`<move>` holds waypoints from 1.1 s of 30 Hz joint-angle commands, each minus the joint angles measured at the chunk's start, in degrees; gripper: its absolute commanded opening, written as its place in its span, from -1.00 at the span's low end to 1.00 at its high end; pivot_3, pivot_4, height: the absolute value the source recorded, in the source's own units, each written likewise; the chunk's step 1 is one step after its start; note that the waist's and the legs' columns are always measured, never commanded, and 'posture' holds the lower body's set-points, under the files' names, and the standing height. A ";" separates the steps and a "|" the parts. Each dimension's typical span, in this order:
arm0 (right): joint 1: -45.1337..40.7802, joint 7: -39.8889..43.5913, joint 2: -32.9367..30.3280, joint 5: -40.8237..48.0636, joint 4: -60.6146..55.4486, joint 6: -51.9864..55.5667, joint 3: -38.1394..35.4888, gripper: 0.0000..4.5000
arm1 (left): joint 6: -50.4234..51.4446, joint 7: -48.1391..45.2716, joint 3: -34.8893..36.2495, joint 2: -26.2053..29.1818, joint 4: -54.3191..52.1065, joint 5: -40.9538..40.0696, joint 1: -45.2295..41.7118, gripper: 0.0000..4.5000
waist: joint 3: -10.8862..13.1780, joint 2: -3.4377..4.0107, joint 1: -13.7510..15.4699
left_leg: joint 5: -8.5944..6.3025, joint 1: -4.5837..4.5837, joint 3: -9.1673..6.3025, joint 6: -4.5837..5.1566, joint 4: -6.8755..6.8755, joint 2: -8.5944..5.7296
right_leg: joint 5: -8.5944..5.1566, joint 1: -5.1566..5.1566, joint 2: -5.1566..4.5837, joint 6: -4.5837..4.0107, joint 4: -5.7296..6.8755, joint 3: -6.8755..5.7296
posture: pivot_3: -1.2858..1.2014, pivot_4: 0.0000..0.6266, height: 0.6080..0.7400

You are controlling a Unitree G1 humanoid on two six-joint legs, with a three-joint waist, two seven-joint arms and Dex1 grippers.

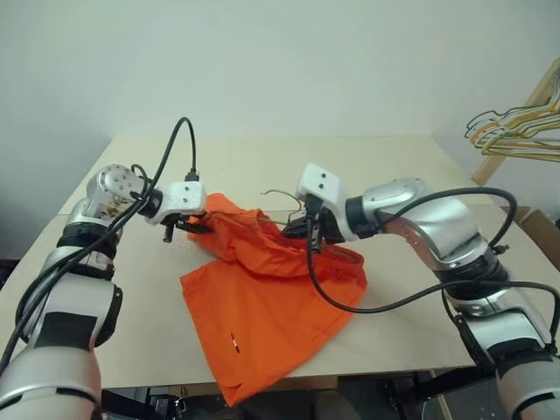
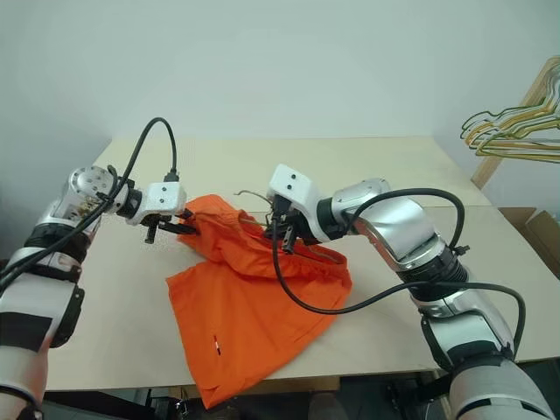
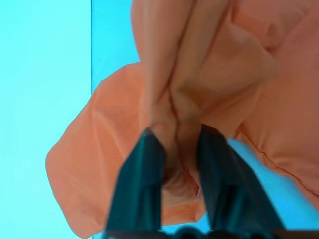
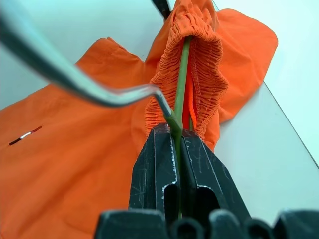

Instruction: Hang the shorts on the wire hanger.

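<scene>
Shorts [image 1: 262,306]: bright orange, plain. Wire hanger [image 4: 180,84]: olive green. Tabletop [image 1: 367,166]: pale beige. Spare hangers [image 1: 516,131]: yellow, green, white.

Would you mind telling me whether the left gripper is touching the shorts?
Touching. In the left wrist view, the left gripper has its jaws pinching a fold of the shorts, with orange fabric bunched between them.

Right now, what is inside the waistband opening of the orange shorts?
A green rod of the wire hanger runs into the gathered waistband of the shorts, held by the right gripper. How far the hanger reaches inside is covered by the fabric.
</scene>
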 commanded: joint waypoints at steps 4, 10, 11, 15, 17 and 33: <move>0.43 0.41 -1.09 0.42 -2.36 -0.46 -3.19 -1.00 | -0.56 0.93 2.37 0.05 1.81 0.21 -3.05 -0.99 | 0.00 0.00 -0.01 | 0.00 0.00 0.00 0.00 0.01 0.00 | 0.00 0.00 0.00 0.00 0.00 -0.01 | -0.08 -1.00 1.00; 2.12 1.52 -2.89 0.26 -3.04 -0.63 -2.96 -1.00 | -0.24 -0.51 4.29 1.41 2.86 -0.22 -4.41 -0.99 | 0.00 0.00 -0.02 | 0.00 -0.01 0.00 0.00 0.00 0.00 | 0.00 0.00 -0.01 0.00 -0.01 -0.02 | -0.07 -1.00 1.00; 2.50 1.62 -3.17 0.11 -2.97 -0.70 -2.87 -1.00 | 0.13 -0.57 4.61 1.64 3.18 -0.19 -4.68 -0.99 | 0.00 0.00 0.00 | 0.00 -0.01 0.00 0.00 0.00 0.00 | 0.00 0.00 -0.01 0.00 -0.01 -0.02 | -0.07 -1.00 1.00; 3.90 1.75 -3.98 -0.95 -2.88 -1.45 -1.96 -1.00 | 0.93 -1.04 5.75 2.33 3.49 -0.23 -4.80 -0.99 | 0.00 -0.01 0.09 | 0.00 -0.01 0.00 0.01 0.01 0.00 | 0.00 0.00 -0.01 0.00 -0.02 -0.02 | -0.07 -1.00 1.00; 4.57 1.75 -4.35 -1.60 -2.83 -1.83 -1.44 -1.00 | 1.47 -1.02 6.23 2.62 3.37 -0.26 -4.60 -0.99 | 0.00 0.00 0.13 | 0.00 -0.01 0.01 0.01 0.01 0.00 | 0.00 0.00 -0.01 0.00 -0.02 -0.02 | -0.06 -1.00 1.00; 19.16 -8.63 7.66 -2.29 -4.63 -15.43 -9.07 -1.00 | 6.29 -3.29 9.22 2.14 0.53 -2.50 -5.18 -0.99 | -0.02 -0.07 0.37 | 0.00 0.00 0.01 -0.01 0.01 0.00 | 0.00 0.03 0.00 0.01 -0.02 -0.06 | -0.05 -1.00 1.00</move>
